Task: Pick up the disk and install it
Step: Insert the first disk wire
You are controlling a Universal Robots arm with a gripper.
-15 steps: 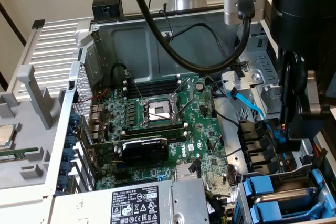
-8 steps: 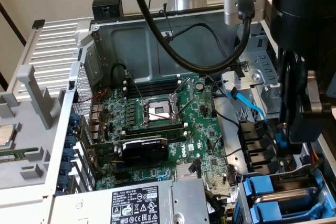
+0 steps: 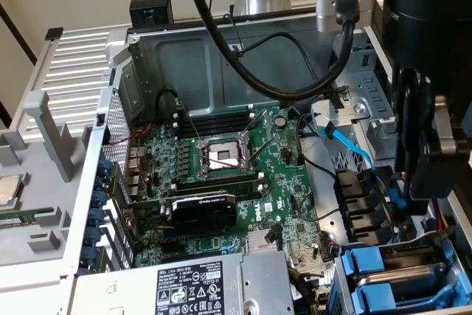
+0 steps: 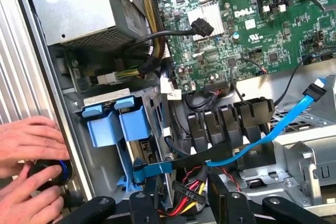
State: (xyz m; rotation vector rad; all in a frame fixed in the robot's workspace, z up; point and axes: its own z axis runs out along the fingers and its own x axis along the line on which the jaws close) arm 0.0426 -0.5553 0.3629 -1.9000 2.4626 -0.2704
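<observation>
Brand mark "DELL", in white print, reads on the green motherboard (image 4: 226, 51), next to the finned silver heatsink (image 4: 206, 17). The same board carries a small white sticker (image 4: 250, 24); its print is not legible. The power-supply box (image 3: 243, 278) bears a black-and-white label (image 3: 193, 288) with rows of certification symbols; the fine text cannot be read.

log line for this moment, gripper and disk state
gripper open, empty | over drive bay | blue carriers in bay | person's hand beside bay
</observation>
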